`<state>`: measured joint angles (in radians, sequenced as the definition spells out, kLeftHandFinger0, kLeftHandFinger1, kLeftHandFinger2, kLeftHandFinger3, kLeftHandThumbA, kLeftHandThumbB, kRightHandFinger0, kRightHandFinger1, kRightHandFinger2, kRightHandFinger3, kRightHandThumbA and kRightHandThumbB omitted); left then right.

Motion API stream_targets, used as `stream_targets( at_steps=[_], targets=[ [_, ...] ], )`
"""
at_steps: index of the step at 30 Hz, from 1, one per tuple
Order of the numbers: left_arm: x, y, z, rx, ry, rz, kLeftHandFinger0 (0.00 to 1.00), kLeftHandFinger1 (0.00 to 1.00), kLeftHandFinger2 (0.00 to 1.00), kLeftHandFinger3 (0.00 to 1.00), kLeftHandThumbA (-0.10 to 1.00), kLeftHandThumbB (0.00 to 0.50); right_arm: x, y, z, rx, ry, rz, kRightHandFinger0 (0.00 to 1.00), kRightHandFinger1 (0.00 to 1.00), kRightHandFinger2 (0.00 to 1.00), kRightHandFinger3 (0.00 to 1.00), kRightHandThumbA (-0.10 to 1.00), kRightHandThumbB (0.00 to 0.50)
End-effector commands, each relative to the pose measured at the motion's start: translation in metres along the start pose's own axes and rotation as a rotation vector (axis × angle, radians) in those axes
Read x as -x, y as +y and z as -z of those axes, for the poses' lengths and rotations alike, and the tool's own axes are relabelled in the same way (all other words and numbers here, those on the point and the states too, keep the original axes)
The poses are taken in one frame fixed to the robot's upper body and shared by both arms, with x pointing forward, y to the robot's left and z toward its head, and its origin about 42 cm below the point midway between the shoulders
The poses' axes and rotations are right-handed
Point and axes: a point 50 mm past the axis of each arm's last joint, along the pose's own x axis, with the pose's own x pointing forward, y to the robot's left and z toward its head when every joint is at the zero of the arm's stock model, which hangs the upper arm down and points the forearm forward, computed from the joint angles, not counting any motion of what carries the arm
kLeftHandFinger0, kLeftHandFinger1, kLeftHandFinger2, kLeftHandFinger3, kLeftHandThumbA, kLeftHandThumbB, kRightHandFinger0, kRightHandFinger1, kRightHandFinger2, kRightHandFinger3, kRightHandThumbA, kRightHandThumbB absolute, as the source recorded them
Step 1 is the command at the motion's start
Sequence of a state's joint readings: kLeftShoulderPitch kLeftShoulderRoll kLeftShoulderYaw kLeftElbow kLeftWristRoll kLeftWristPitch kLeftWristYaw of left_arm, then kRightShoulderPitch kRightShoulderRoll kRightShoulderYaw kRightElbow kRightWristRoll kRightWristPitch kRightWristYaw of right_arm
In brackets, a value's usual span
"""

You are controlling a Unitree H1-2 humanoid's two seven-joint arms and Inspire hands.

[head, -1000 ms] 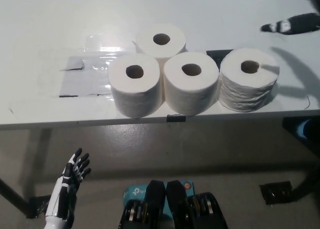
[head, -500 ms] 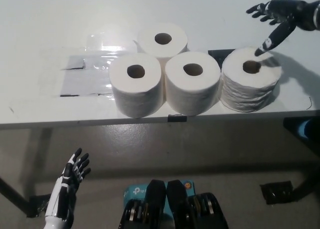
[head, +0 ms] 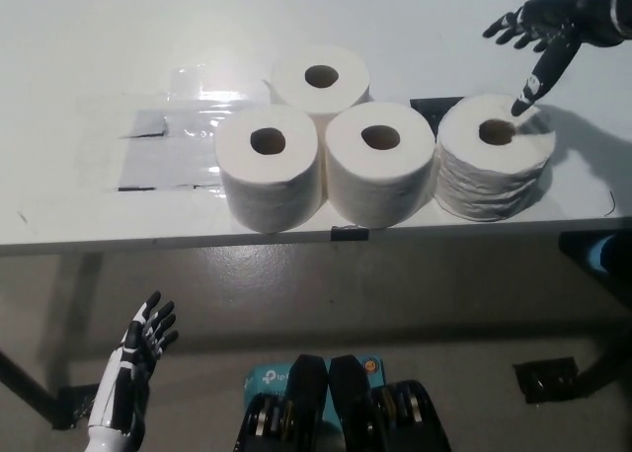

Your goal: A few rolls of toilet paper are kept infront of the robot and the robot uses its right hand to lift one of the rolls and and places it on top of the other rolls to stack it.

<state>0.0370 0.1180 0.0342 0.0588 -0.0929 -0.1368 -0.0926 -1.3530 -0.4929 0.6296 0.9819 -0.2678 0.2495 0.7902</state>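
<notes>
Several white toilet paper rolls stand upright on the white table (head: 79, 215). One roll (head: 320, 79) is at the back, two more (head: 269, 176) (head: 379, 171) sit side by side in front of it, and a rougher-wound roll (head: 492, 166) stands at the right. My black right hand (head: 538, 33) hovers open above and behind the right roll, one finger pointing down near its top rim. It holds nothing. Below the table edge at lower left, my white left hand (head: 138, 358) rests open.
A clear plastic sheet with dark tape (head: 163, 151) lies on the table left of the rolls. A black tape mark (head: 348, 234) sits on the front edge. On the floor are a dark object (head: 546, 378) and table legs.
My right hand came in from the upper right with its fingers spread, and now hangs over the right roll. The rolls and left hand stay put.
</notes>
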Motion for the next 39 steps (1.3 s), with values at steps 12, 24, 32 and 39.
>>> stream_targets(
  at_steps=[12,24,32,39],
  targets=[
    [0.0,0.002,-0.011,-0.002,-0.06,0.019,1.0,1.0,1.0,1.0,1.0,0.122,-0.013,0.0,-0.013,0.018,0.034,0.045,1.0,1.0,1.0,1.0,1.0,0.371],
    [-0.001,0.001,-0.011,0.0,-0.055,0.024,1.0,1.0,1.0,1.0,1.0,0.143,-0.023,0.005,-0.011,0.016,0.014,0.065,1.0,1.0,1.0,1.0,1.0,0.344],
    [0.002,0.001,-0.01,0.007,-0.06,0.027,1.0,1.0,1.0,1.0,0.99,0.131,-0.015,-0.007,-0.02,-0.014,0.012,0.069,1.0,1.0,1.0,1.0,1.0,0.364],
    [0.002,0.001,-0.009,0.005,-0.057,0.026,1.0,1.0,1.0,1.0,0.98,0.127,0.003,-0.028,-0.026,-0.004,0.003,0.066,1.0,1.0,1.0,1.0,1.0,0.377]
  ],
)
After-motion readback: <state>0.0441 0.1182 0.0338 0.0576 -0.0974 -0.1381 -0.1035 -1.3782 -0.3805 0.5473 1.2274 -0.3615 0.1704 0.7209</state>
